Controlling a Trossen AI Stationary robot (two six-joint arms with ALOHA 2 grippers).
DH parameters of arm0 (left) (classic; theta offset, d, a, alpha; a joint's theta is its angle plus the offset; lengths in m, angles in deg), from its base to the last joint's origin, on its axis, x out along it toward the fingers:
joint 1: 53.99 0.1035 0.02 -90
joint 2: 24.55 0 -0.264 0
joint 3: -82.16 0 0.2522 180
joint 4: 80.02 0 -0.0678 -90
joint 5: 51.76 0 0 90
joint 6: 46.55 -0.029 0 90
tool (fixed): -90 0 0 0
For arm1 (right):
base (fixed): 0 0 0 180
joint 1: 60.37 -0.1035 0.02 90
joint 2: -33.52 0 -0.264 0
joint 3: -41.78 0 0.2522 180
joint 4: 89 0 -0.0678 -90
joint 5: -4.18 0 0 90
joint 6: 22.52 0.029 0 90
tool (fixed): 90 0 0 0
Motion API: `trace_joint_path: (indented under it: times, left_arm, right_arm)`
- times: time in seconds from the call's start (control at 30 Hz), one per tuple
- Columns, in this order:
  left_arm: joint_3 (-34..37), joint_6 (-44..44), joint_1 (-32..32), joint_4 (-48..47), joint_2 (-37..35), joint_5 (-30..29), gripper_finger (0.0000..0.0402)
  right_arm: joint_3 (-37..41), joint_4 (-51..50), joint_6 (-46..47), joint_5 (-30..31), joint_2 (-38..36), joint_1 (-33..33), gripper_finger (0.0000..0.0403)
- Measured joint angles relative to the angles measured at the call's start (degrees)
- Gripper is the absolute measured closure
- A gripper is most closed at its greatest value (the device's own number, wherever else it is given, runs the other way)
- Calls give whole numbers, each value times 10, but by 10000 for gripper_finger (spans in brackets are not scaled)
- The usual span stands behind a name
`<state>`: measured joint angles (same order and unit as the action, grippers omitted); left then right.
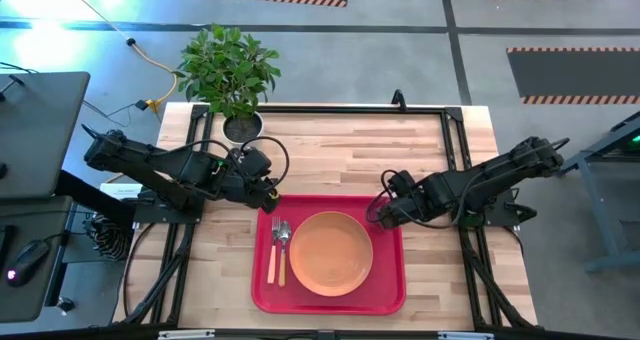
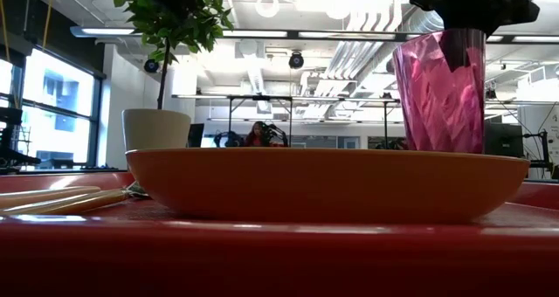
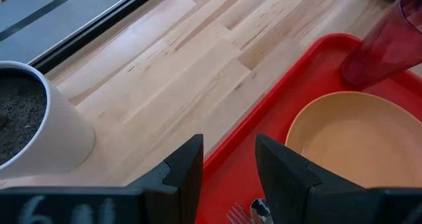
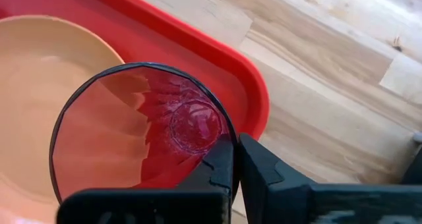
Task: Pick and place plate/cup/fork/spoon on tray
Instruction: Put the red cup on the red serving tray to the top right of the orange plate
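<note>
cup (image 4: 142, 135) upright, mouth up, rim pinched by right gripper (image 4: 234, 165) over tray (image 4: 217, 59)

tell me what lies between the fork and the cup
The plate lies between the fork and the cup, all over the tray; the high view shows it.

grey floor (image 1: 400, 40), tall windows (image 2: 52, 113), ceiling lights (image 2: 113, 31)

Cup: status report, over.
Right gripper shut on the cup rim, over the tray corner. Left gripper open, empty. Plate, fork, spoon placed.
</note>
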<state>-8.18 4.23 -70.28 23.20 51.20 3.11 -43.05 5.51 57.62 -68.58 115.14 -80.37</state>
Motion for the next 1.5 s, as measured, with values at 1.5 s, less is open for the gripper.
trace_joint_path:
  times: [1.5]
  left_arm:
    - [0,0,0,0,0,0,273]
  right_arm:
    - [0,18,45,-39,0,0,380]
